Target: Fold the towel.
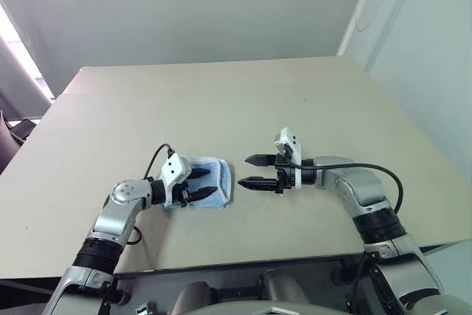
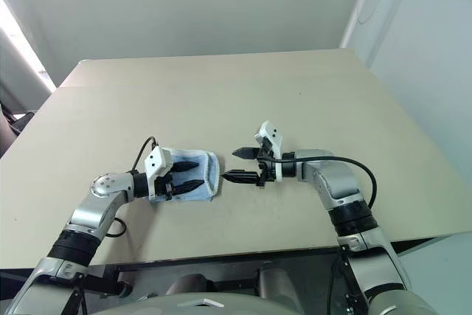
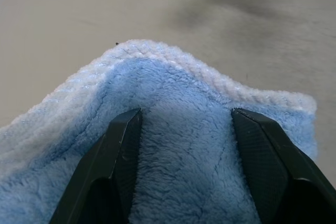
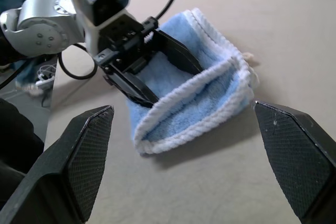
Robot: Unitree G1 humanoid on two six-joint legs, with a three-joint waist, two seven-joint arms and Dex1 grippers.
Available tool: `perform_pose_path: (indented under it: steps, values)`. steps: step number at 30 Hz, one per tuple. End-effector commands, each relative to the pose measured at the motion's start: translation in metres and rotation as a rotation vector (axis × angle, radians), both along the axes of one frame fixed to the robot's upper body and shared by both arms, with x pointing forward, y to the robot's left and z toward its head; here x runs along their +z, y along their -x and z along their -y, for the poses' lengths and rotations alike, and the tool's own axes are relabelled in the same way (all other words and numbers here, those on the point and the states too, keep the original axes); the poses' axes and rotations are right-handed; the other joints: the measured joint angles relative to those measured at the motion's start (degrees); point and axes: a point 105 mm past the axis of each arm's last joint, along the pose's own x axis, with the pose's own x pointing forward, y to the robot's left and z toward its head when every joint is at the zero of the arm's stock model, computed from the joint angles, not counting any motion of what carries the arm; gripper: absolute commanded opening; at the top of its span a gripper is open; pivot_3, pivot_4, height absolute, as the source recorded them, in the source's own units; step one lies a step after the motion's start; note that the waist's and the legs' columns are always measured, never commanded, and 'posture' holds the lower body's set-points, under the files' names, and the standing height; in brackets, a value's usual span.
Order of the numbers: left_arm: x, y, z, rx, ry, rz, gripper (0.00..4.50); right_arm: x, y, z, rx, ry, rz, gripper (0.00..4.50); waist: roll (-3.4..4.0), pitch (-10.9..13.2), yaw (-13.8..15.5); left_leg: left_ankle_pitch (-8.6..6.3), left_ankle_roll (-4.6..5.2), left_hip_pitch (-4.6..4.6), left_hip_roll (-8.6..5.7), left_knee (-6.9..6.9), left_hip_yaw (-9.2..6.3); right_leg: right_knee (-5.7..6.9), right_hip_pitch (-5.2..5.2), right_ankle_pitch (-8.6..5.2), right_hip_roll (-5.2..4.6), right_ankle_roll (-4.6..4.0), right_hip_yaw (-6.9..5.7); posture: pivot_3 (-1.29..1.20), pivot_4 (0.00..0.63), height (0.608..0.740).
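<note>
Lying folded on the table [image 1: 310,101], the towel [image 1: 215,182] sits toward seven o'clock. The left gripper [image 1: 200,184], half open, rests with both fingers on the cloth. At the towel's three o'clock, the right gripper [image 1: 253,170] hovers just beside it, wide open and empty.

bright, even daylight comes from a window on the left. soft shadows lie under the towel [image 4: 195,94]. the background beyond it blurs.

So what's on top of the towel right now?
The left gripper, fingers spread, rests on the folded towel. The cloth hides what lies between its layers and under it.
</note>
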Motion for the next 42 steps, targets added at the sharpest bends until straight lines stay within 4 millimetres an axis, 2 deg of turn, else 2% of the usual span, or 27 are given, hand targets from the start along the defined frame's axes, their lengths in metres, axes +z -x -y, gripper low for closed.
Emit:
perform_pose_path:
  steps: [1, 6, 10, 15, 18, 23, 28, 33, 37, 40, 42]
  values:
    - [0.025, -0.002, -0.006, -0.002, 0.025, 0.068, 2.86, 0.012, -0.01, -0.005, -0.023, -0.056, -0.052, 4.5, 0.0, 0.0, 0.0, 0.0, 0.0, 0.0, 0.01, 0.0, 0.0, 0.0, 0.0, 0.0, 0.0, 0.0, 0.0, 0.0, 0.0, 0.74]
    - [0.061, 0.009, -0.021, -0.001, 0.044, 0.135, 2.86, -0.001, -0.011, -0.007, -0.049, -0.063, -0.288, 4.5, 0.0, 0.0, 0.0, 0.0, 0.0, -0.03, 0.04, -0.01, -0.02, 0.04, -0.05, 0.0, -0.05, -0.01, 0.0, 0.0, 0.0, 0.74]
    - [0.072, 0.027, -0.039, 0.014, -0.001, 0.133, 2.86, -0.016, -0.01, -0.011, -0.08, -0.033, -0.463, 4.5, 0.01, 0.0, -0.1, 0.0, 0.0, -0.05, 0.05, -0.02, -0.02, 0.02, -0.08, -0.04, -0.15, -0.1, 0.01, 0.0, 0.0, 0.74]
    - [0.068, 0.043, -0.062, 0.103, -0.043, 0.109, 2.86, -0.016, -0.002, -0.022, -0.049, -0.077, -0.617, 4.5, 0.04, 0.0, -0.1, 0.0, 0.0, -0.08, 0.06, -0.03, -0.02, 0.02, -0.13, -0.06, -0.16, -0.13, 0.0, 0.0, 0.0, 0.74]
    - [0.064, 0.05, -0.067, 0.144, -0.039, 0.086, 2.86, -0.021, 0.002, -0.031, -0.038, -0.077, -0.676, 4.5, 0.04, 0.0, 0.0, 0.0, 0.0, -0.05, 0.07, -0.03, -0.02, 0.04, -0.12, -0.06, -0.15, -0.13, -0.01, 0.0, 0.0, 0.74]
    - [0.058, 0.056, -0.066, 0.187, -0.033, 0.066, 2.86, -0.026, 0.01, -0.052, -0.013, -0.08, -0.731, 4.5, 0.04, 0.0, -0.1, 0.0, 0.0, -0.08, 0.06, -0.03, -0.02, 0.02, -0.11, -0.06, -0.15, -0.12, -0.04, 0.0, 0.0, 0.74]
    - [0.051, 0.061, -0.06, 0.19, -0.039, 0.049, 2.86, -0.029, 0.006, -0.07, -0.045, -0.099, -0.767, 4.5, 0.04, 0.0, -0.5, -0.01, -0.01, -0.08, 0.07, -0.04, -0.02, 0.05, -0.13, -0.04, -0.15, -0.11, -0.03, 0.0, 0.0, 0.74]
    - [0.048, 0.062, -0.059, 0.206, -0.044, 0.036, 2.86, -0.032, -0.005, -0.08, -0.118, -0.135, -0.827, 4.5, 0.03, 0.0, -1.6, -0.01, -0.02, -0.01, 0.1, -0.04, -0.04, 0.14, -0.12, -0.03, -0.13, -0.15, -0.03, 0.0, 0.0, 0.74]
    - [0.049, 0.059, -0.064, 0.235, -0.058, 0.051, 2.86, -0.032, -0.003, -0.086, -0.125, -0.15, -0.856, 4.5, 0.04, 0.0, -1.8, -0.01, -0.02, 0.04, 0.11, -0.03, -0.04, 0.22, -0.12, -0.02, -0.1, -0.16, -0.01, 0.0, 0.0, 0.74]
    - [0.051, 0.056, -0.073, 0.266, -0.066, 0.06, 2.89, -0.04, -0.003, -0.084, -0.163, -0.13, -0.89, 3.89, 0.05, 0.0, -1.8, -0.01, -0.02, 0.04, 0.12, -0.03, -0.05, 0.24, -0.13, -0.03, -0.09, -0.16, -0.02, 0.0, 0.0, 0.74]
    - [0.05, 0.056, -0.076, 0.274, -0.082, 0.064, 2.89, -0.046, 0.001, -0.083, -0.166, -0.089, -0.894, 3.23, 0.06, 0.0, -1.8, -0.01, -0.02, 0.02, 0.12, -0.04, -0.05, 0.23, -0.15, -0.03, -0.09, -0.16, -0.02, 0.0, 0.0, 0.74]
